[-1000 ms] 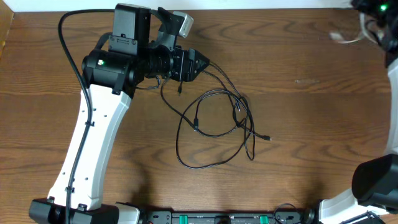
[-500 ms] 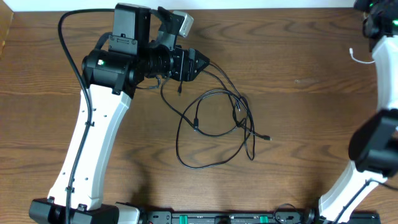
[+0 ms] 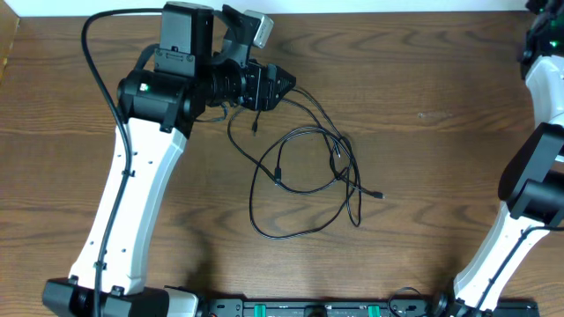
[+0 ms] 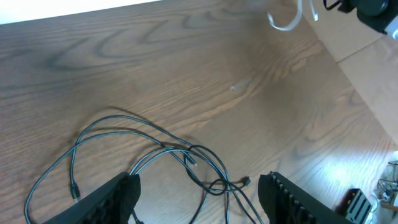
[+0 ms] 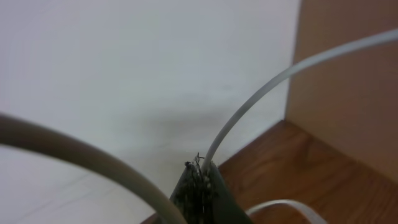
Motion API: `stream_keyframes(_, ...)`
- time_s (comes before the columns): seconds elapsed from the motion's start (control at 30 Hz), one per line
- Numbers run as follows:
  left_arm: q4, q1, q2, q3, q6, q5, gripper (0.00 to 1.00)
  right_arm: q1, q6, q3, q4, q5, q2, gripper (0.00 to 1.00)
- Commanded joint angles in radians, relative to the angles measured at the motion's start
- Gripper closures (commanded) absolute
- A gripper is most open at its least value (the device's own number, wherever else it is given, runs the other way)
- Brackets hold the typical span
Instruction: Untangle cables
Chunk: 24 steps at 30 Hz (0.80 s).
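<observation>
Several thin black cables [image 3: 304, 172] lie looped and crossed on the wooden table; they also show in the left wrist view [image 4: 168, 155]. My left gripper [image 3: 284, 85] is open well above the strands without gripping them. My right gripper [image 5: 202, 180] is shut on the white cable [image 5: 280, 81], held up at the table's far right corner. The left wrist view shows that white cable [image 4: 287, 18] hanging from the right gripper [image 4: 367, 9]. The white cable does not show in the overhead view.
The left arm's white link [image 3: 132, 202] crosses the left side of the table. The right arm [image 3: 546, 114] stands along the right edge. A light wall [image 5: 124, 74] and the table's far edge [image 3: 397, 11] are behind.
The right arm has carried the white cable down and further into the far right corner, out of the overhead view. The left arm and the black cables have barely moved.
</observation>
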Motion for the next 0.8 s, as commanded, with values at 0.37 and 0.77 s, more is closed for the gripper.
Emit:
stream_keyframes(0.37, 0.013, 0.002, 0.061, 0.009, 0.006, -0.015, 0.34, -0.005, -0.008, 0.071, -0.261, -0.052, 0.063, 0.01)
stream_keyframes(0.77, -0.002, 0.002, 0.061, 0.009, 0.006, -0.015, 0.34, -0.032, -0.005, 0.277, -1.027, -0.012, 0.046, 0.01)
